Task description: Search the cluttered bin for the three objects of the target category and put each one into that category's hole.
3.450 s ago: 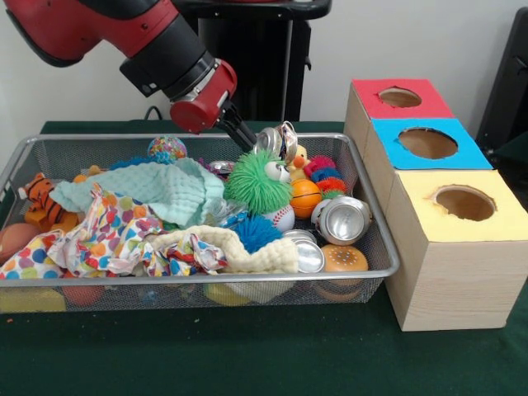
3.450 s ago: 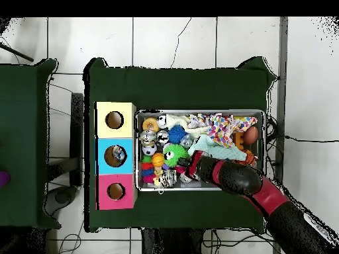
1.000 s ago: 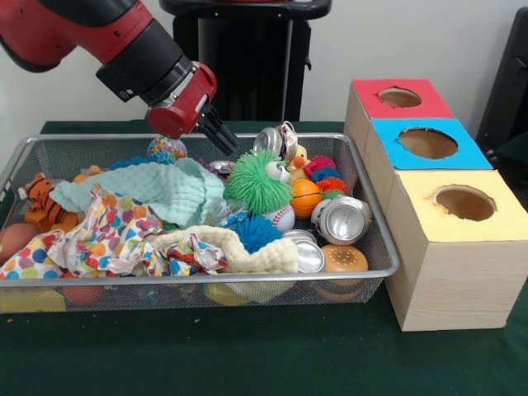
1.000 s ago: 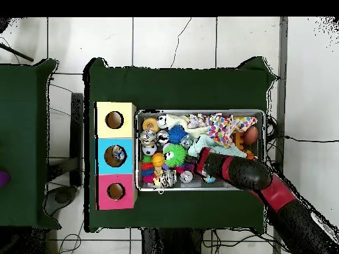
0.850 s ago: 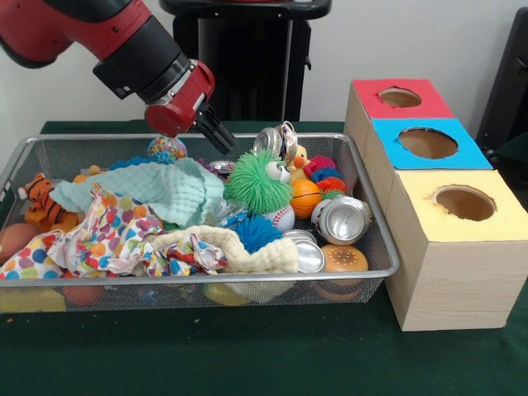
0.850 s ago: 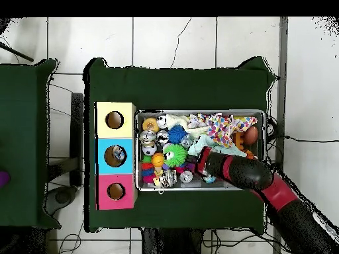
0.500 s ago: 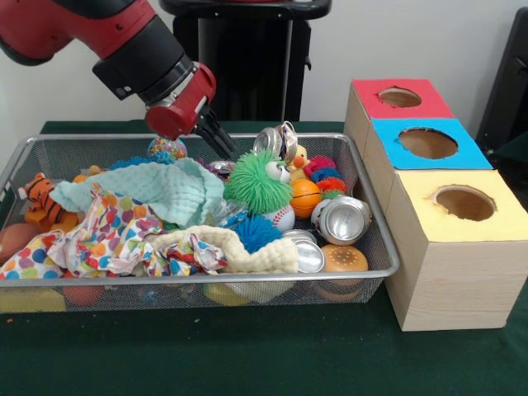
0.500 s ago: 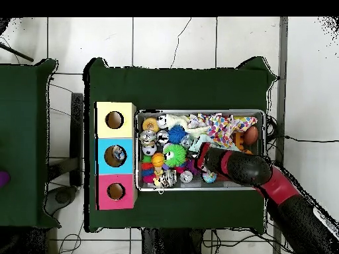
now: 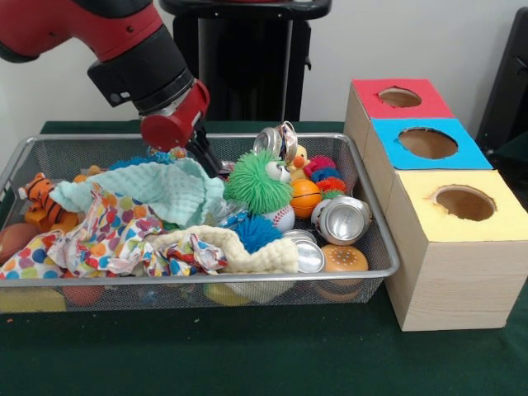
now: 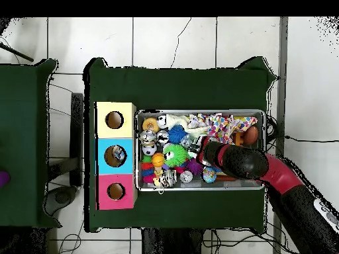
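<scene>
We find the gripper lowered at the far edge of the mint cloth in the basket, presumably to shift it. Whether its fingers are apart, we cannot tell. Cans lie right, near the boxes.

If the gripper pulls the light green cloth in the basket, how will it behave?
The light green cloth looks soft and folded, so it would probably drape limply and feel light. It overlaps the dotted cloth and touches the fuzzy green toy, so pulling may drag them.
</scene>
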